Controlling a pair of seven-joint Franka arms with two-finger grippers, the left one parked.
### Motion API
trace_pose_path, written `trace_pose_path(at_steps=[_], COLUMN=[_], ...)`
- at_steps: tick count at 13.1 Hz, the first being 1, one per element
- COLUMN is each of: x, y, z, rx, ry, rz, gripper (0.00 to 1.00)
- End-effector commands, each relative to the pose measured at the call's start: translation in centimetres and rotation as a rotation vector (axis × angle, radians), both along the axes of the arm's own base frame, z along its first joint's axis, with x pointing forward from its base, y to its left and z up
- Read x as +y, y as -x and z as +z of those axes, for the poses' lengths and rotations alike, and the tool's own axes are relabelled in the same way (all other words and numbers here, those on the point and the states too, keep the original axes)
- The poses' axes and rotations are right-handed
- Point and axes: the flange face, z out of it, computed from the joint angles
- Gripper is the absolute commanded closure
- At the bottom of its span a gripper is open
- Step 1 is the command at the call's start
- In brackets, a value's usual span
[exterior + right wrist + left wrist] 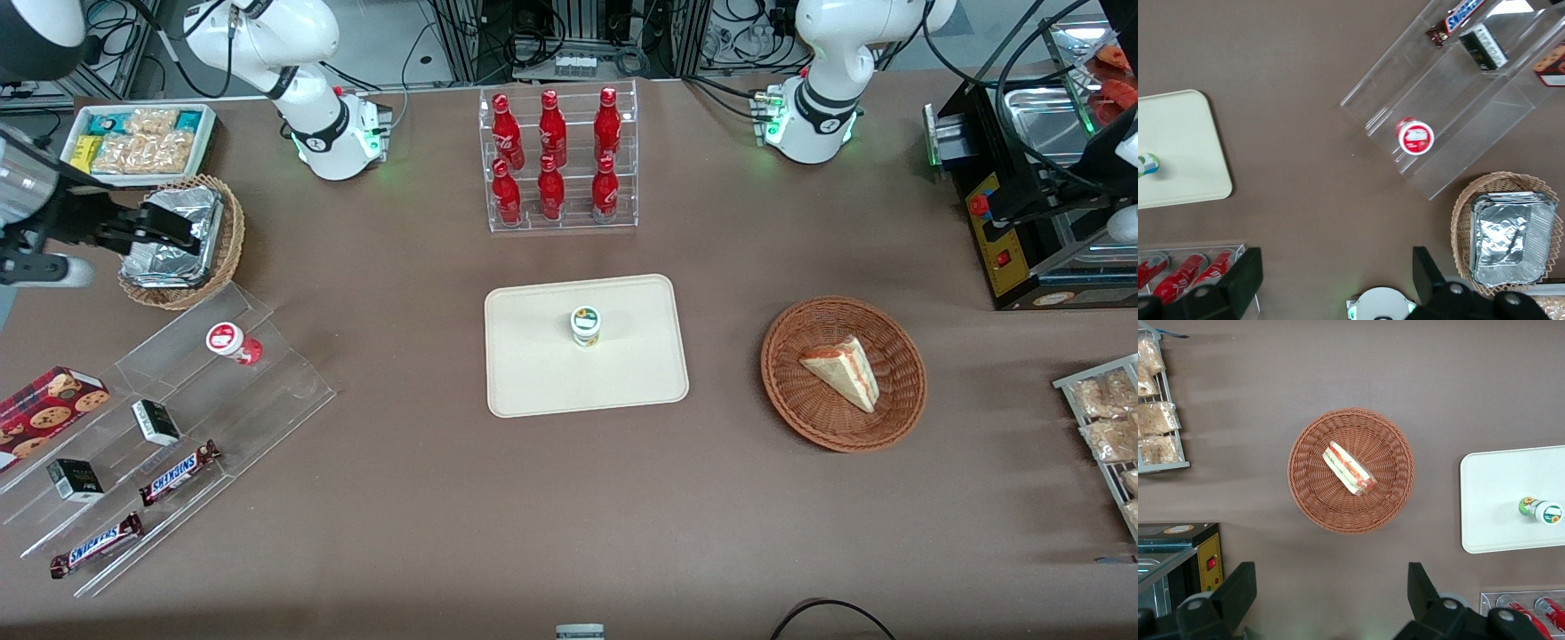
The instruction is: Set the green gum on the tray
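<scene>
The green gum [585, 326] stands upright on the cream tray [533, 382] in the middle of the table, with its white, green-ringed lid up. It also shows on the tray [1498, 493] as the green gum [1541, 511] in the left wrist view. In the right wrist view only an edge of the green gum [1146, 165] shows on the tray [1185, 147]. My gripper [178, 229] hangs open and holds nothing, far from the tray toward the working arm's end, above the foil in a wicker basket. Its fingers [1238, 280] stand wide apart over bare tabletop.
A red-and-white lidded bottle [233, 342] sits on a clear stepped stand [284, 391] with candy bars and small boxes. The foil basket [227, 258], a white snack bin [142, 142], a cola bottle rack [558, 160] and a sandwich basket [782, 391] surround the tray.
</scene>
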Motion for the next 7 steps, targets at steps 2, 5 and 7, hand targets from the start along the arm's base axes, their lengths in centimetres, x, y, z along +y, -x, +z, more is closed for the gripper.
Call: trace_pose_path(at_steps=[2,5,7], x=[-1.83,-2.11,-2.06], y=[0.84,0.85,0.52], z=[1.29,1.57,1.75], rx=[0.004,-0.002,-0.015], ry=[0.019,0.022,0.044], rz=[-0.026,-0.030,-0.024], gripper=[0.00,0.00,0.00])
